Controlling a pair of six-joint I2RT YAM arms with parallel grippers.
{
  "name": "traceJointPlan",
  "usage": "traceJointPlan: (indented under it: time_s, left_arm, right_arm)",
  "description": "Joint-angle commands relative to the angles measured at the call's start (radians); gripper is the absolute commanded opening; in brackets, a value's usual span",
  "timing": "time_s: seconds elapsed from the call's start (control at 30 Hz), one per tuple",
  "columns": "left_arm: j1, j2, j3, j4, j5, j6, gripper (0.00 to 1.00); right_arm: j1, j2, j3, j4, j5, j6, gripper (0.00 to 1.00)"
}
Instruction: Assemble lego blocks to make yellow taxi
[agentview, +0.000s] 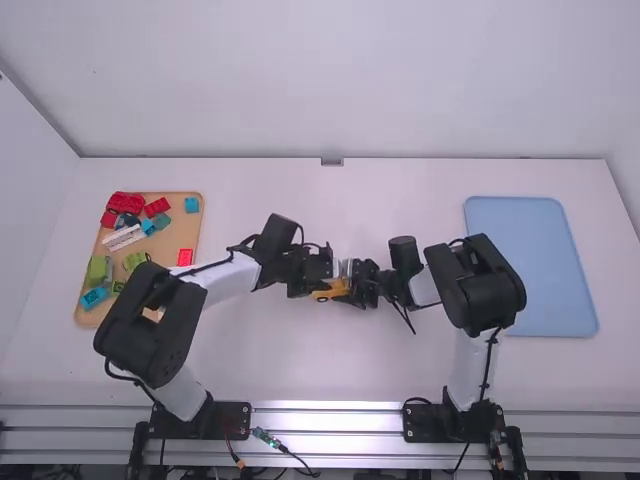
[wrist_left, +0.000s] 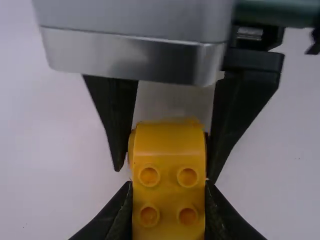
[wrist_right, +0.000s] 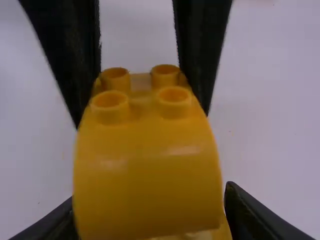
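Left arm (agentview: 150, 320) bent outward at its elbow, forearm running in toward mid-bench (agentview: 330, 360). Right arm (agentview: 485, 290) stood up from the near edge, elbow bent, wrist turned in to the left. Left tool (agentview: 320, 284) and right tool (agentview: 355, 288) faced each other, nearly meeting, yellow block (agentview: 330, 293) between them. Left wrist view: left tool (wrist_left: 168, 207) pinching the block's studded end, a finger on each side; right tool's fingers (wrist_left: 119, 125) straddled the rounded end. Right wrist view: right tool (wrist_right: 150, 212) pinching the block at the rounded end, studs (wrist_right: 173, 95) farther off between left tool's fingers. Beyond, well apart: board (agentview: 165, 255) on the left with mixed bricks (agentview: 126, 203), blue tray (agentview: 530, 265) on the right.
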Motion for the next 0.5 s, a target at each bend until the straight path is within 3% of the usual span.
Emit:
traceJointPlan:
  time_s: [0.0,0.13,0.3,0.47]
  left_arm:
    - [-0.002,0.030,-0.013,0.006,-0.019,-0.036,0.02]
    - [0.001,0.058,-0.012,0.014,-0.015,-0.052,0.01]
    - [0.002,0.078,-0.012,0.020,-0.008,-0.052,0.02]
    - [0.002,0.078,-0.012,0.022,-0.009,-0.046,0.01]
  right_arm:
    - [0.000,0.018,-0.006,-0.015,-0.001,-0.015,0.48]
    - [-0.012,0.018,-0.008,-0.014,-0.001,-0.014,0.52]
    - [-0.014,0.018,-0.013,-0.016,-0.001,-0.011,0.69]
    - [-0.014,0.018,-0.013,-0.023,0.010,-0.007,0.67]
